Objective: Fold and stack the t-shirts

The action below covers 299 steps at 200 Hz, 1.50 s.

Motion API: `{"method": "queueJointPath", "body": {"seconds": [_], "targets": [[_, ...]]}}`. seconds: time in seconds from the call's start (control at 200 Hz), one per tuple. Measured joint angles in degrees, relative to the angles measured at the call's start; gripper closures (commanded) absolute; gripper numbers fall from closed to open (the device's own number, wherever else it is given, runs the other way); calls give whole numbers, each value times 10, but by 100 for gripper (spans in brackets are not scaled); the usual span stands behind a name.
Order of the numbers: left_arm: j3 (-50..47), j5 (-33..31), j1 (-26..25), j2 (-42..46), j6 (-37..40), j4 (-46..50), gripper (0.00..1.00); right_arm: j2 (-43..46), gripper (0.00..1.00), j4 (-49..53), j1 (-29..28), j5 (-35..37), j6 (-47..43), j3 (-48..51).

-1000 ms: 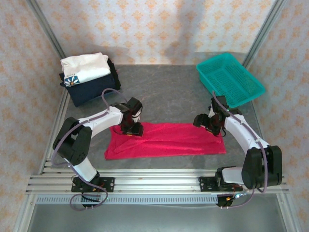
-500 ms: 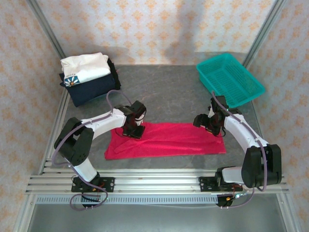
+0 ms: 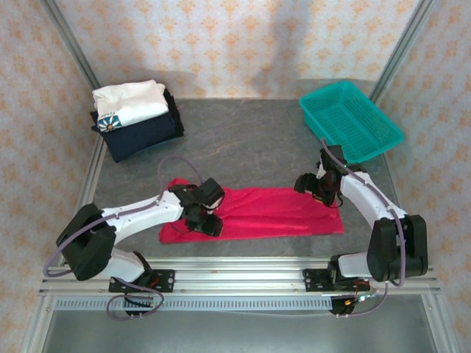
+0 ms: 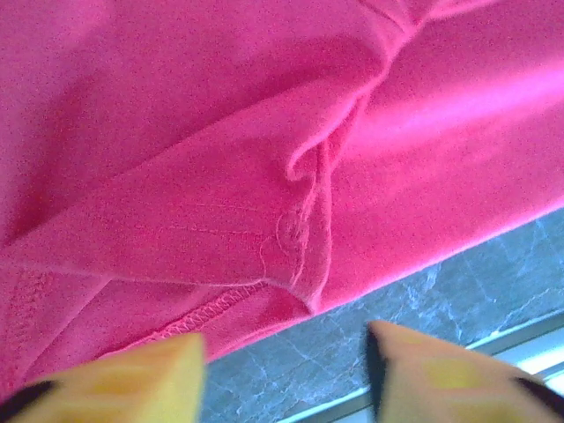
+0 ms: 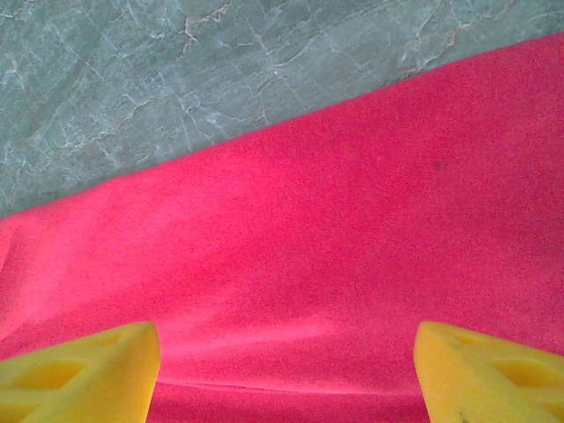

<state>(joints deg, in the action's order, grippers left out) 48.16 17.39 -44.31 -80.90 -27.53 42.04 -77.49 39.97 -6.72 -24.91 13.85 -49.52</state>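
Two hands spread over the red t-shirt (image 3: 272, 212), neither one pinching it.

My left hand (image 3: 206, 219) sits low at the shirt's near-left corner, fingers (image 4: 115, 383) apart above the hem, where a small fold bunches beside the bare table (image 3: 250, 143). My right hand (image 3: 324, 193) is at the shirt's far-right end, its yellow fingers wide apart with flat red cloth beneath them. The shirt lies as a long band across the near middle of the table. At the far-left corner the white t-shirt (image 3: 129, 99) with a blue emblem rests on the navy t-shirt (image 3: 140, 138). The teal basket (image 3: 350, 121) stands at the far right.
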Motion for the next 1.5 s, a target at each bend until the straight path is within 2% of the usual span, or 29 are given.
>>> {"method": "queueJointPath", "body": {"seconds": [0.13, 0.315, 0.435, 0.53, 0.696, 0.921, 1.086, 1.271, 1.381, 1.496], "targets": [[23, -18, -6, 24, -16, 7, 22, -11, 24, 0, 0, 0, 0, -4], [98, -69, 21, 43, -58, 8, 25, -13, 27, 6, 0, 4, 2, -20], [103, -96, 67, 37, -87, 11, 39, -18, 29, 14, 0, 4, 8, -23], [106, -109, 82, 5, -92, 17, 57, -20, 29, 19, 0, 4, 13, -22], [121, -123, 82, -74, -85, 41, 64, -20, 29, 23, 0, 4, 15, -22], [115, -145, 82, -114, -84, 49, 69, -20, 29, 23, 0, 4, 15, -20], [87, -137, 56, -123, -85, 37, 75, -20, 29, 23, 0, 4, 10, -18], [28, -88, -11, -104, -100, 4, 79, -20, 29, 23, 0, 4, 3, -19], [2, -62, -50, -50, -119, -11, 76, -21, 29, 23, 0, 4, 0, -19], [-1, -56, -62, 5, -133, -16, 71, -32, 29, 24, 0, 4, -2, -22]]}}
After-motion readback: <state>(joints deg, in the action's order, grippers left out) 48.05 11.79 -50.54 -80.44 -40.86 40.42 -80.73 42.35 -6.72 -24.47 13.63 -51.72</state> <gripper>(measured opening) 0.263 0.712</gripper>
